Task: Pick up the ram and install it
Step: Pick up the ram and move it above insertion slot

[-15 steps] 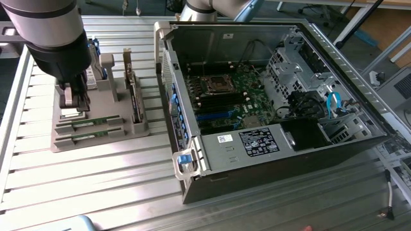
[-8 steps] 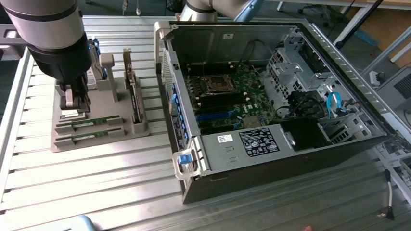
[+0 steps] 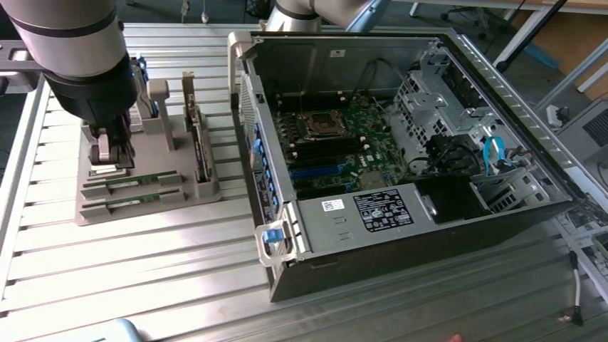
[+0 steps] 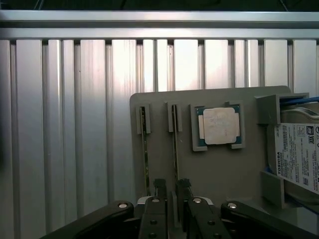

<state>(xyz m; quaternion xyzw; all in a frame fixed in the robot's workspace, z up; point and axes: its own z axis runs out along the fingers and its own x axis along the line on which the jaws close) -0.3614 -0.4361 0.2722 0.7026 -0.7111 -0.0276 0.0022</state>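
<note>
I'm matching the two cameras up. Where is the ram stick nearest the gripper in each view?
Exterior view: the ram lies in a slot of the grey holder, at the exterior view's left, right under the gripper.
Wrist view: the ram is the thin edge-on strip ending at the gripper, next to the processor chip.
Shared landmark: the grey holder.

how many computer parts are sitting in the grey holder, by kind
ram sticks: 2
processor: 1
hard drive: 1
expansion card: 1
total: 5
</note>
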